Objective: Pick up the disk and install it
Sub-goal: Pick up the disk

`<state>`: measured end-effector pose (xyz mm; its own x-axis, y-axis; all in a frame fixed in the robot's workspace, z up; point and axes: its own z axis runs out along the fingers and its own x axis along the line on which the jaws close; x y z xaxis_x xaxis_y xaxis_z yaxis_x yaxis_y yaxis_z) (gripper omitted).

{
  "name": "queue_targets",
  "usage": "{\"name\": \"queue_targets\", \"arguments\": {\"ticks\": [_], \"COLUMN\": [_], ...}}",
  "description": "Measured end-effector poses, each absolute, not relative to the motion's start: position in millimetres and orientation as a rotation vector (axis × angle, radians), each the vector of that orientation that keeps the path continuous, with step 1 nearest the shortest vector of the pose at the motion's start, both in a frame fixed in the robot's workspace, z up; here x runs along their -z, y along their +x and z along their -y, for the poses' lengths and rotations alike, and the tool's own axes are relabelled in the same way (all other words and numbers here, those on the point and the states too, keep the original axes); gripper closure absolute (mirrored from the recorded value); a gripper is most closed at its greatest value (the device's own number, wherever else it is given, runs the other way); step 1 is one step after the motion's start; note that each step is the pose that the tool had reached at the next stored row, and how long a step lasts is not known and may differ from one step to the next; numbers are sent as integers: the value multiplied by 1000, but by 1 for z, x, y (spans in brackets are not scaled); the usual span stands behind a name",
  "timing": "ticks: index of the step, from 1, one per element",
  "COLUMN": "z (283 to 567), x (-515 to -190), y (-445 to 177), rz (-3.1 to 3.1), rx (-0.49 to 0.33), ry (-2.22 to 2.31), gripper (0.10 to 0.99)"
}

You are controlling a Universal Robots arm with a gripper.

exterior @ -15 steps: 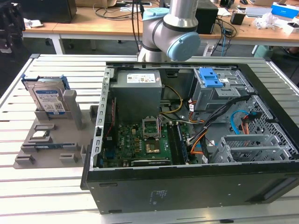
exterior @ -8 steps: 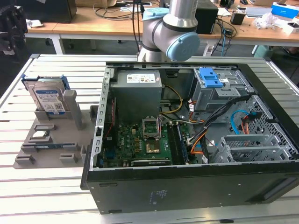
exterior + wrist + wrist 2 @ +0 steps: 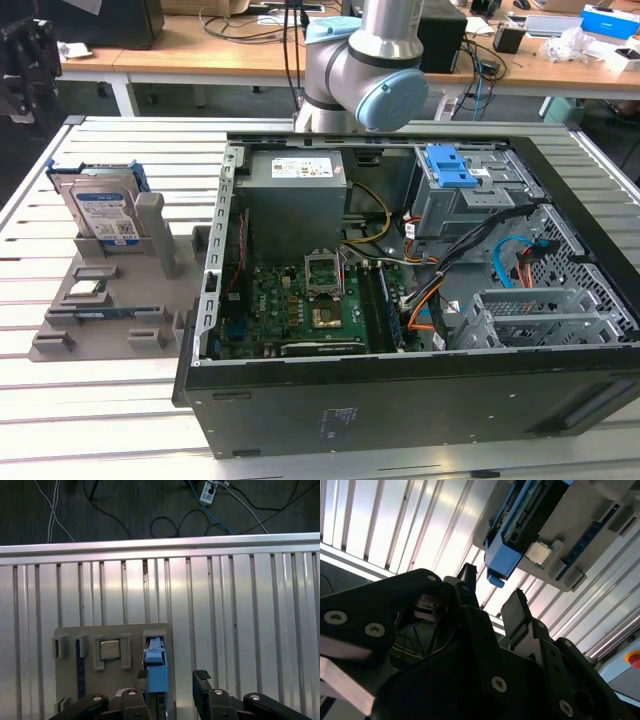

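While the gripper point(image 3: 171, 677) hangs spread and empty near the disk point(image 3: 156, 669), this stiff, probably heavy thing wants a firm hold across its blue edges.

No print can be read anywhere. The disk point(image 3: 92, 188), standing in the grey holder point(image 3: 110, 310) at the exterior view's left, carries a blue-and-white label point(image 3: 106, 214) whose lettering is too small to make out. So are the white sticker point(image 3: 300, 170) on the power supply point(image 3: 290, 200) and the pale marks point(image 3: 345, 418) on the computer case point(image 3: 450, 400).
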<state>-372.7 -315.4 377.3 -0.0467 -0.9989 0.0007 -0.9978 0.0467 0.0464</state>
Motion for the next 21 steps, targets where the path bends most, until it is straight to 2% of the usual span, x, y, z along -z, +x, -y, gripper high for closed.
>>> {"name": "queue_targets", "arguments": {"ticks": [12, 21], "z": [315, 316], "x": [-370, -349], "y": [-373, -373], "rz": [2249, 2246], "rx": [51, 43], "ry": [2146, 2143], "gripper": [608, 608]}}
